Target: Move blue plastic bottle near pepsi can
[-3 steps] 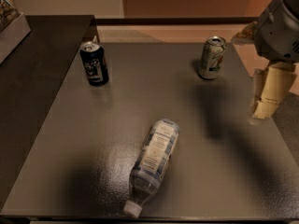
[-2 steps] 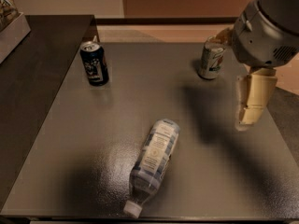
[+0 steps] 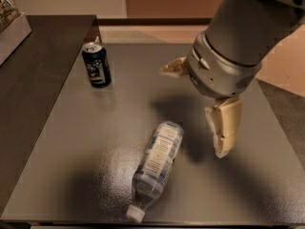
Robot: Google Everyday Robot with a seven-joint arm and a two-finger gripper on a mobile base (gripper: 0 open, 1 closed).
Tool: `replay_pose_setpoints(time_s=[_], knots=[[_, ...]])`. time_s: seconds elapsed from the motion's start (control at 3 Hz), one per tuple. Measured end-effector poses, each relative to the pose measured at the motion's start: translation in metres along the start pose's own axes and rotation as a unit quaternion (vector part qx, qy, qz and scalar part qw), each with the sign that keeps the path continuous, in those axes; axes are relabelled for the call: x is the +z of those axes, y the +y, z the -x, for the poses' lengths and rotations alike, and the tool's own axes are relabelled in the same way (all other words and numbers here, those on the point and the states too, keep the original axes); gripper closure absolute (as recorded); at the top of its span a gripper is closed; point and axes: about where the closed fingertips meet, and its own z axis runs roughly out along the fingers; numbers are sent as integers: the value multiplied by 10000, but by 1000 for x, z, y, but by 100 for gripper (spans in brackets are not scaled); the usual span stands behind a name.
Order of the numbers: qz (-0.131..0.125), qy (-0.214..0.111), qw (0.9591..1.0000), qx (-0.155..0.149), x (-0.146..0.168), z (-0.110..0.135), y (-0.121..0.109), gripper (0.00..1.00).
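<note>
The blue plastic bottle [image 3: 157, 163] lies on its side near the table's front middle, with its white cap [image 3: 135, 214] pointing at the front edge. The pepsi can [image 3: 96, 65] stands upright at the back left, far from the bottle. My gripper [image 3: 193, 110] hangs over the table to the right of the bottle and does not touch it. Its cream fingers [image 3: 223, 128] are spread apart and hold nothing. The big grey arm fills the upper right.
The grey table [image 3: 71, 142] bears the objects. A darker counter [image 3: 33, 80] adjoins it on the left, with a white box [image 3: 12, 25] at its back corner. The arm hides the table's back right part.
My arm has swung left and forward, closer to the bottle, and now covers the pale can that stood at the back right. The bottle and the pepsi can have not moved.
</note>
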Motion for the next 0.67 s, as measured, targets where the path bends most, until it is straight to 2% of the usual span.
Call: replay_pose_setpoints(time_s=[0.33, 0.67], knots=[[246, 40, 9967, -772, 23, 28, 5, 0], [517, 135, 9895, -1344, 48, 48, 11, 0]])
